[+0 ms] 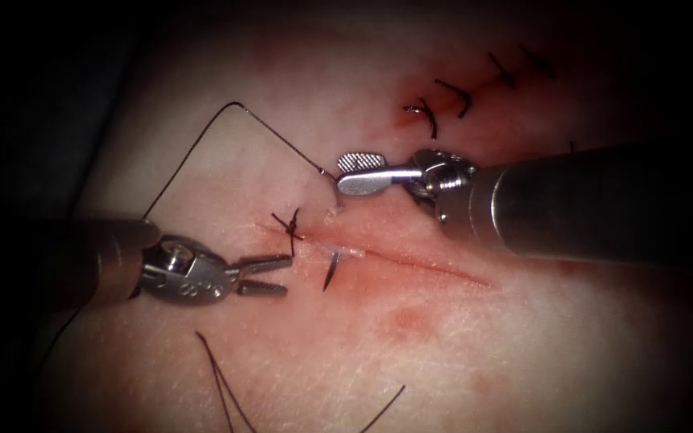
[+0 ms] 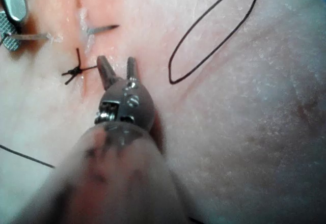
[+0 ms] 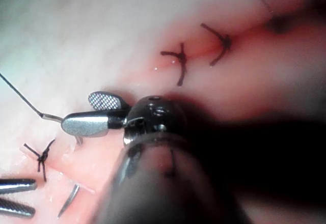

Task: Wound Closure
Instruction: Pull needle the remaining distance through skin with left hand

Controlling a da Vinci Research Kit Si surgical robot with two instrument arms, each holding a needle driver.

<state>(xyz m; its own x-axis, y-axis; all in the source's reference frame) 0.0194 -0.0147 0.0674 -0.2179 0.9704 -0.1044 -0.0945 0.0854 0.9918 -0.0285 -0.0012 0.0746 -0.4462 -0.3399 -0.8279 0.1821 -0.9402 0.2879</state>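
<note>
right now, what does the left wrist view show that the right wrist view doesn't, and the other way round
The left wrist view adds the long slack loop of thread lying on the tissue. The right wrist view adds the finished stitches on the other cut. Both share the left tool and the right tool, each open and holding nothing; the tied knot; and the needle, which is in the tissue, its tip out beside the cut and its tail end by the right tool.
</note>
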